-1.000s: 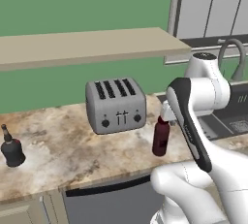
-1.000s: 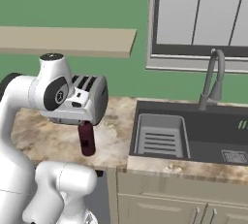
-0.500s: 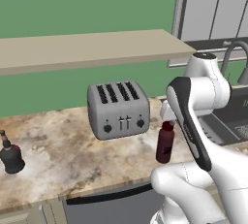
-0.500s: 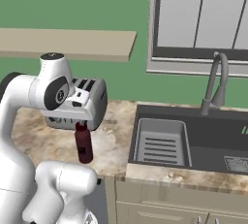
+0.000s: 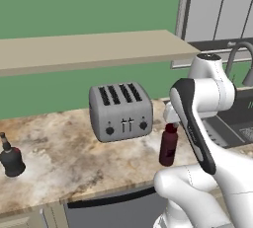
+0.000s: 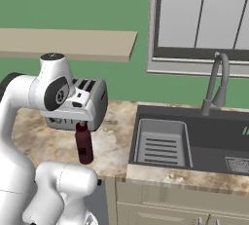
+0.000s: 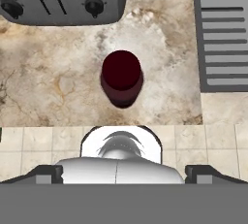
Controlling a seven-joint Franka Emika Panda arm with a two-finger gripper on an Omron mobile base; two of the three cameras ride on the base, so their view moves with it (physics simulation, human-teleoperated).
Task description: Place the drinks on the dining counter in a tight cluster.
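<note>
A dark maroon bottle (image 5: 168, 147) (image 6: 84, 143) stands upright on the marbled counter (image 5: 59, 158), just right of the toaster and near the front edge. My gripper (image 6: 81, 122) (image 7: 123, 173) hangs straight above it, open, its fingertips (image 7: 49, 172) wide apart and nothing between them. In the hand view I look down on the maroon bottle's top (image 7: 121, 76). A squat black bottle (image 5: 10, 159) with a thin neck stands at the counter's far left. The dining counter is out of view.
A grey four-slot toaster (image 5: 121, 111) (image 6: 90, 103) sits behind the maroon bottle. A dark sink (image 6: 194, 143) with a drain rack and a curved faucet (image 6: 216, 85) lies to the right. Beige shelves (image 5: 94, 49) hang over the counter.
The whole picture has slid slightly down, so the cameras have moved a little. The gripper stays open above the maroon bottle.
</note>
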